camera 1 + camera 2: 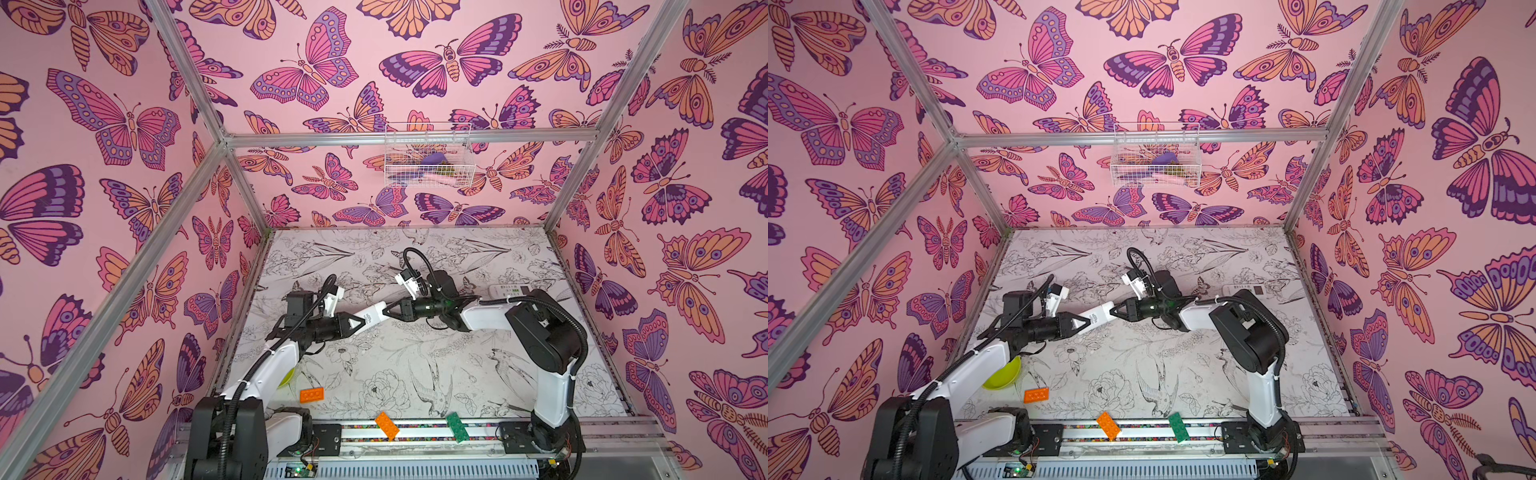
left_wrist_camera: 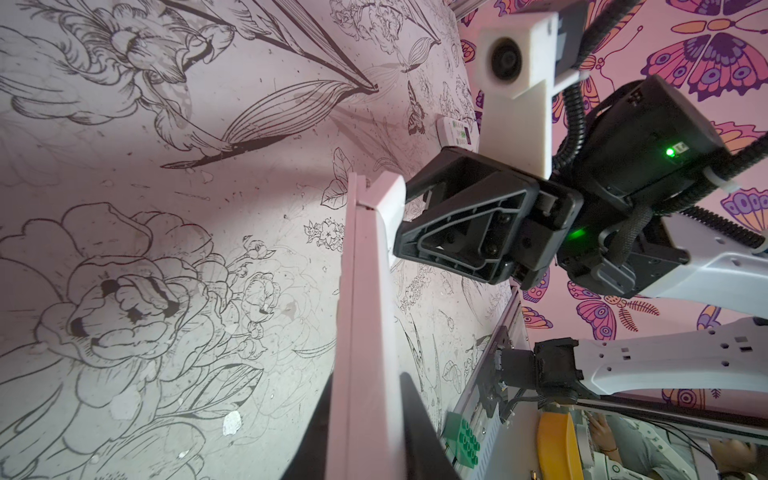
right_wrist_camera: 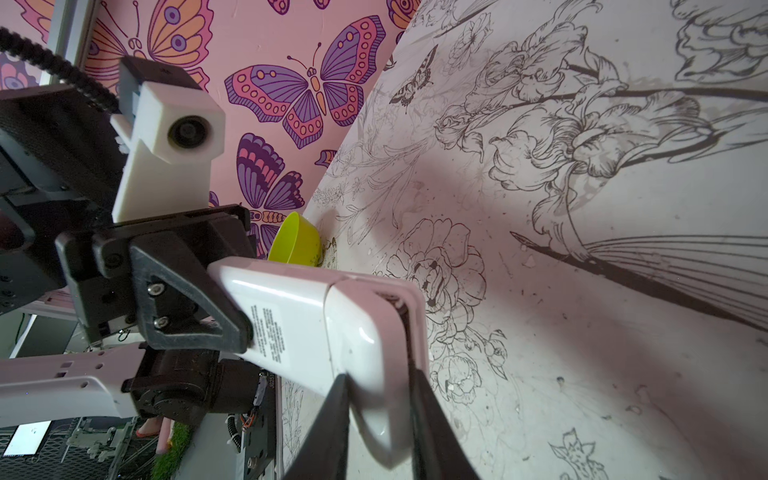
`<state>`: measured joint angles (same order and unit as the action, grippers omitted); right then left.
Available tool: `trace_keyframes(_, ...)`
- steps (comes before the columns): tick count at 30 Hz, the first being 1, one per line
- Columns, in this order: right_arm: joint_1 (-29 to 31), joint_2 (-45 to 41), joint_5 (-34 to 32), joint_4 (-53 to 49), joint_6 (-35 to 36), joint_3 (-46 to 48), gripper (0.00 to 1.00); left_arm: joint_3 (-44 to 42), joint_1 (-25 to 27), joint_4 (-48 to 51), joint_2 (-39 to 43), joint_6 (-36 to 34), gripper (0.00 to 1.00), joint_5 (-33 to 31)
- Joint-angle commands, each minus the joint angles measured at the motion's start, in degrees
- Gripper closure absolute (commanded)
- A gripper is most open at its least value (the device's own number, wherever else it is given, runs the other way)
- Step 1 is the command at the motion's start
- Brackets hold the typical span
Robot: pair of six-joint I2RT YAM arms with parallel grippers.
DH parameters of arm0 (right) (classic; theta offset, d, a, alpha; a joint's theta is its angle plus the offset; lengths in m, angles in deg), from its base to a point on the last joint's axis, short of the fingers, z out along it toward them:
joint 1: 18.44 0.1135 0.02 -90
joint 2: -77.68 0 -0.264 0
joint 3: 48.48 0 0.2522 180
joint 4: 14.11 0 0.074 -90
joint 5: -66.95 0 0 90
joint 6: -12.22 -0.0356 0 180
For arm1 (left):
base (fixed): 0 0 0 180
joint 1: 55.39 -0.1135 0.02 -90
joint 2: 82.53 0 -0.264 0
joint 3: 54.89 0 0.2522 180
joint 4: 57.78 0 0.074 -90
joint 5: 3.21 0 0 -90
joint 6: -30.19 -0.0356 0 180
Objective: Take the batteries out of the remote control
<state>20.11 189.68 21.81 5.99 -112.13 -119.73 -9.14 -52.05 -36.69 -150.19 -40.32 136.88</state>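
Aloft over the surface (image 1: 395,365), the left claw (image 1: 360,322) clamps one end of a white remote (image 1: 375,314), and the right claw (image 1: 388,311) clamps its other end. No view shows the batteries, so I cannot tell where they sit. A second remote (image 1: 505,289) lies flat by the right arm.

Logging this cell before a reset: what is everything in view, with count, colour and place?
table: one, black-and-white floral print
held remote: one, white, mid-air over table centre
second remote: one, white, far right on table
batteries: none visible
bowl: one, lime green, near left, by the left arm
orange bricks: two, one on table near front, one on front rail
green brick: one, front rail
wire basket: one, white, back wall
left gripper: black, shut on held remote
right gripper: black, shut on held remote
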Motion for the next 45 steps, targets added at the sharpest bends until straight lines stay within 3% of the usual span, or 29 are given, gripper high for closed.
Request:
trace_keyframes(1, 2.59, -3.45, 6.78, 0.35, 1.18, 0.78, 0.74, 1.80, 0.83, -4.36, -0.79, -2.51, 1.00, -0.15)
trace_keyframes(9, 2.50, -3.98, 6.91, 2.78, -0.99, 1.72, 0.76, 1.93, 1.55, -4.13, -1.56, -2.58, 1.00, -0.43)
trace_keyframes(17, 2.53, -3.85, 6.09, 4.86, -2.06, 2.54, 0.84, 1.85, 1.27, -4.11, -1.51, -2.52, 1.00, -0.16)
trace_keyframes(27, -1.57, -11.21, 1.40, -2.06, 1.71, 7.29, 0.77, 1.39, 1.31, -4.06, -1.84, -3.05, 1.00, -0.61)
trace_keyframes(33, -6.18, -17.17, -7.19, -19.13, 8.42, 8.11, 0.73, 3.40, 3.64, -4.08, -4.11, -0.68, 1.00, 0.70)
trace_keyframes(45, -12.71, -27.21, -30.45, -47.34, 12.64, 5.39, 0.66, 13.39, 10.56, -1.08, -16.68, -2.84, 1.00, 0.80)
